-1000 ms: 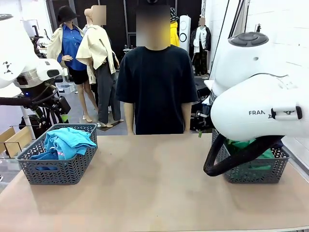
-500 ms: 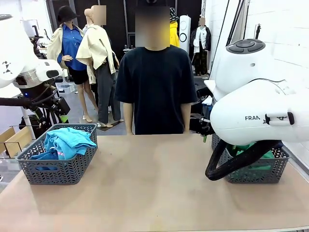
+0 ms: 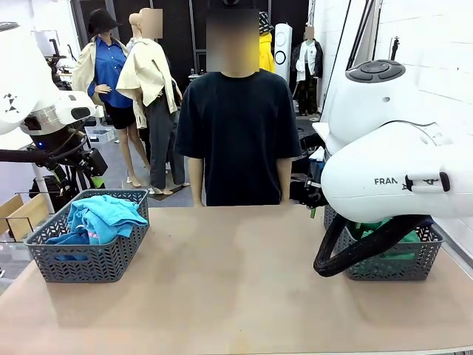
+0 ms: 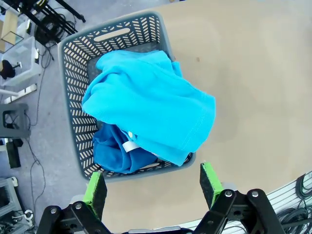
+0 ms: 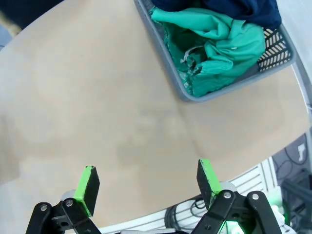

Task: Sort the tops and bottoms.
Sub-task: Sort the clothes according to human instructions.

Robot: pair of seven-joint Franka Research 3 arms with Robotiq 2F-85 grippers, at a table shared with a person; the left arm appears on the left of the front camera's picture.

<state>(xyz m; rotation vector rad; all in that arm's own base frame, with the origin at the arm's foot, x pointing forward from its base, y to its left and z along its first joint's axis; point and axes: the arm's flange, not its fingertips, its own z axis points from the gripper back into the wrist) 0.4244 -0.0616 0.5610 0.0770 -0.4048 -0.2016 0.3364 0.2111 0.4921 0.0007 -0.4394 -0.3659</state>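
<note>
At the left of the frame a grey basket on the surface holds the bottoms, the turquoise garment draped over the medium blue one, and the left tool hangs above it with its jaws wide apart and nothing between them. A person in a black T-shirt stands at centre behind the surface. At the right, a second grey basket holds the tops, green garment beside the navy shirt, while the right tool is spread open and empty over bare surface.
</note>
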